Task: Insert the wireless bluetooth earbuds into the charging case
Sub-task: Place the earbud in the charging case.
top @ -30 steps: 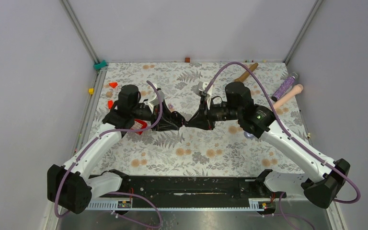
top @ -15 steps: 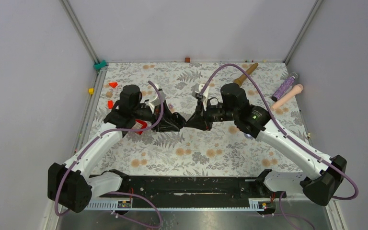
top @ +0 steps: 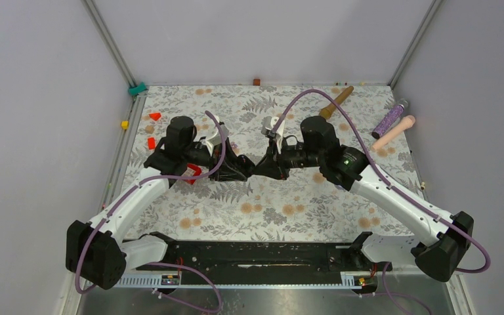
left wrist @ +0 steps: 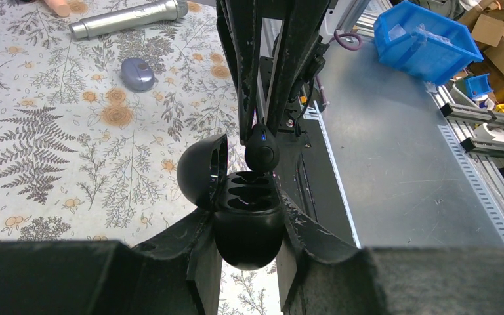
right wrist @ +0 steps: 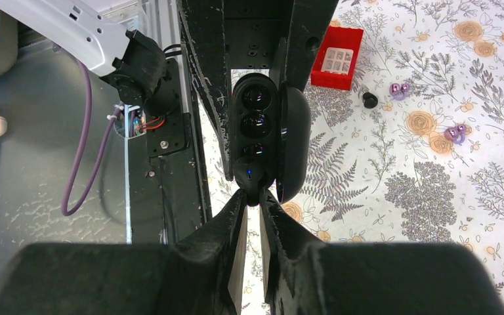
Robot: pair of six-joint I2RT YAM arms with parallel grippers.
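My left gripper (left wrist: 248, 220) is shut on the black charging case (left wrist: 248, 230), held above the table with its lid (left wrist: 200, 172) swung open. My right gripper (right wrist: 254, 195) is shut on a black earbud (right wrist: 252, 178) with a small blue light. That black earbud (left wrist: 261, 147) sits at the mouth of the case's end slot; how deep it is I cannot tell. The two grippers meet tip to tip, left gripper (top: 244, 168) against right gripper (top: 258, 168). On the table lie another black earbud (right wrist: 369, 100) and two pale purple earbuds (right wrist: 399, 90) (right wrist: 458, 134).
A red tray (right wrist: 336, 58) stands behind the left gripper. A purple oval case (left wrist: 137, 73) and a silver cylinder (left wrist: 128, 18) lie to the right. A wooden handle (top: 336, 102), a glittery purple tube (top: 390, 118) and a pink rod (top: 394, 131) lie at the back right.
My right arm has shifted a little left and back, bringing the held earbud closer against the open case. The left gripper has barely moved.
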